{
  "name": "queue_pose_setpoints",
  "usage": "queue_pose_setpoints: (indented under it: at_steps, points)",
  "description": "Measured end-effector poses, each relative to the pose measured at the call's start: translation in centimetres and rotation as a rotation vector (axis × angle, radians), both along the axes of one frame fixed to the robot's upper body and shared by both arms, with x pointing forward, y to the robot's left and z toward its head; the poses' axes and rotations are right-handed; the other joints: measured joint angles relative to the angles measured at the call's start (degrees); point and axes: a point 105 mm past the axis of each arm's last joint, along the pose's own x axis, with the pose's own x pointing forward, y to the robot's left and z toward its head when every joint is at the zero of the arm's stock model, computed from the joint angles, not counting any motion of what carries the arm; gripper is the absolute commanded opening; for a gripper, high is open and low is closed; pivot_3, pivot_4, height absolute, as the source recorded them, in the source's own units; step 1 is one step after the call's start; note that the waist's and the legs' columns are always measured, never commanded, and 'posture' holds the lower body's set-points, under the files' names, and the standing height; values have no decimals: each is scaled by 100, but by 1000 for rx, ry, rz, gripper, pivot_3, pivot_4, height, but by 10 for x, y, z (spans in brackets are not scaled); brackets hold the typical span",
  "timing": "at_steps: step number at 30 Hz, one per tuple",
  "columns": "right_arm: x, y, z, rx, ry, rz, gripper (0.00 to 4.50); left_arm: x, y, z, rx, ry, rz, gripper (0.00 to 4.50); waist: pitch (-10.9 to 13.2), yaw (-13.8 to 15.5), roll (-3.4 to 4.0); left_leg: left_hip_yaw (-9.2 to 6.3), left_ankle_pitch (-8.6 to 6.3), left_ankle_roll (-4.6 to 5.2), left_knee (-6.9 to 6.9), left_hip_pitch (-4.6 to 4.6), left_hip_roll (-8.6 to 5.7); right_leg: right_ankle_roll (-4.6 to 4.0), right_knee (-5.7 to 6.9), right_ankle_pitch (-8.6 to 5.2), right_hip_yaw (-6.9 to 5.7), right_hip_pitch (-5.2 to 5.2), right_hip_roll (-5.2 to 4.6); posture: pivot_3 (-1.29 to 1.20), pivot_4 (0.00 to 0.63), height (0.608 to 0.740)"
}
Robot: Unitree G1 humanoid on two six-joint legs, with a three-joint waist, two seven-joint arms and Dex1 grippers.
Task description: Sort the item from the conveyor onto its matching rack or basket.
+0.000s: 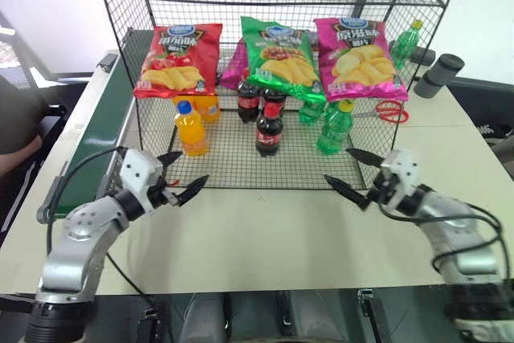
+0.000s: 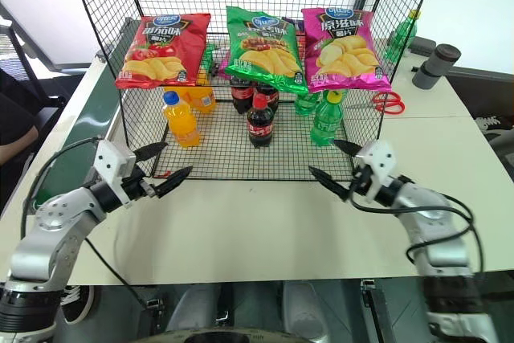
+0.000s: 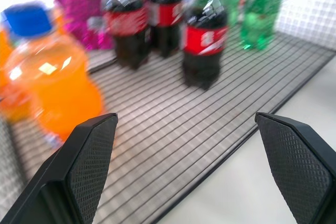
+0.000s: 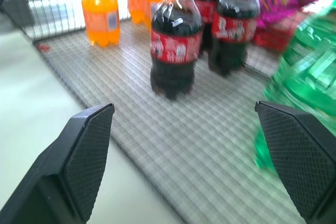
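Observation:
The item, a small cola bottle (image 1: 269,130) with a red cap and red label, stands upright on the low base tier of the black wire rack (image 1: 241,185), in front of two like cola bottles (image 1: 249,100). The right wrist view shows this front cola bottle (image 4: 176,51) ahead of the open fingers. My left gripper (image 1: 195,165) is open and empty, hovering over the table just outside the rack's front left. At the rack's front right my right gripper (image 1: 336,164) is also open and empty. The dark green conveyor (image 1: 92,134) runs along the left side.
Orange soda bottles (image 1: 191,128) stand left of the colas and green bottles (image 1: 335,128) to their right. Red, green and pink chip bags (image 1: 277,58) hang above them. Red scissors (image 1: 391,110) and a grey cylinder (image 1: 439,74) lie at the right. A person (image 1: 16,126) sits beyond the conveyor.

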Motion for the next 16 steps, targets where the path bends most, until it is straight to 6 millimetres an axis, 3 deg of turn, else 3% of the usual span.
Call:
queue_pose_setpoints:
  at_steps: [6,16]
  points:
    - [-13,-18,3,9,40,-37,4472,-1,7,-7,21,42,8,4500,0,19,0,0,0,0,0,-1,0,0,-2,0,0,0,2,0,150,740]
    - [-12,-21,6,6,34,-51,4472,0,9,-11,20,59,11,4500,0,82,0,1,0,1,1,-1,0,0,-3,0,1,0,7,0,150,740]
